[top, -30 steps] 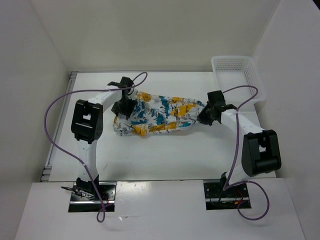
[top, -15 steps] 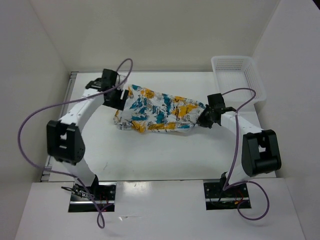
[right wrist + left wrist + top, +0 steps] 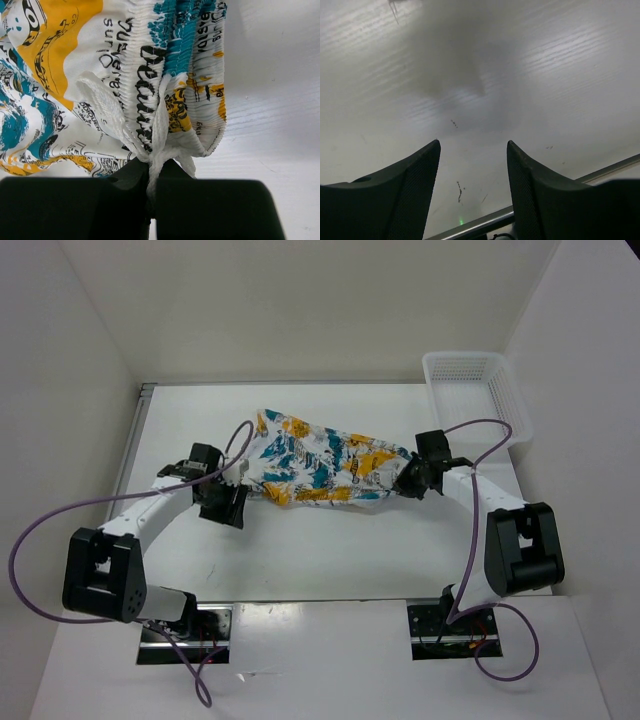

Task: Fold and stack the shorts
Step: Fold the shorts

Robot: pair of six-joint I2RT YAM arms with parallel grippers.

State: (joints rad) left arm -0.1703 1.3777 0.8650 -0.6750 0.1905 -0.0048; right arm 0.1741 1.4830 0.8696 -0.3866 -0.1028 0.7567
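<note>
Clenching the shorts (image 3: 320, 465), the right pincer (image 3: 407, 480) sits near the basket (image 3: 466, 357); the left pincer (image 3: 473, 145) gapes empty beside them.

Shorts (image 3: 320, 468) wrinkled, stretched out sideways, teal-yellow-black print.

Under and ahead of the left gripper (image 3: 473, 144), bare table (image 3: 530, 60) lies open between its spread fingers. The shorts (image 3: 320, 468) lie off its right side. The right gripper (image 3: 408, 480), clamped on the shorts, has open tabletop behind it. The basket (image 3: 470, 375) stands beyond it, close by.
</note>
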